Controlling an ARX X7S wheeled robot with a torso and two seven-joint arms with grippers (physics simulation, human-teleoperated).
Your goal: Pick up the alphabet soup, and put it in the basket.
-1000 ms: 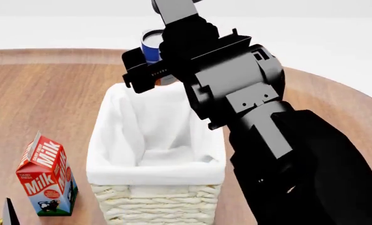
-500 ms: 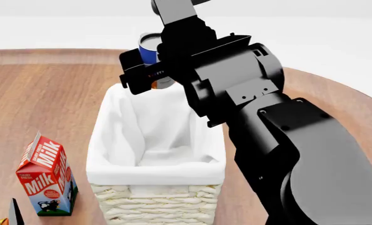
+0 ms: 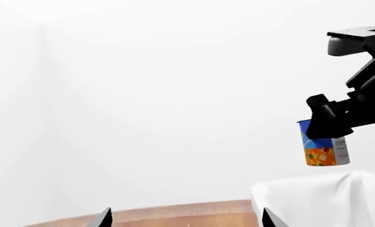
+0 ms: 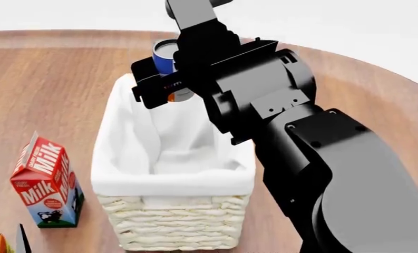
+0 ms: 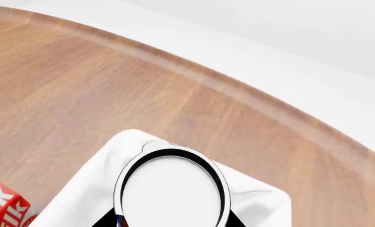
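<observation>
Change since a moment before: the right arm had carried the can a little further in over the basket's far end, and the head's look had dipped, so more of the worktop showed beyond the basket; the milk carton stood where it had.

Right fingers: the right gripper (image 4: 168,80) was clamped on the alphabet soup (image 4: 168,66), gripping it around the middle of the label, the can upright with its white top uppermost.

Where the can was: in the air, clear of the cloth, over the far end of the basket (image 4: 124,182); from the left wrist view the alphabet soup (image 3: 323,150) hung just above the white lining with a gap under it.

Why held so: upright and raised, I judged, so the can would clear the folded rim and could go straight down into the lined hollow.

Right wrist view: the can's white top (image 5: 171,190) filled the lower middle, with the lining directly beneath and around it.

Left fingers: only two dark tips of the left gripper (image 3: 185,218) showed, set well apart with nothing between them, well off to the side.

Surroundings: the milk carton (image 4: 46,182) stood on the worktop (image 4: 47,89) beside the basket's left wall, apart from it.

Stage: carrying done; lowering and release not yet done.
</observation>
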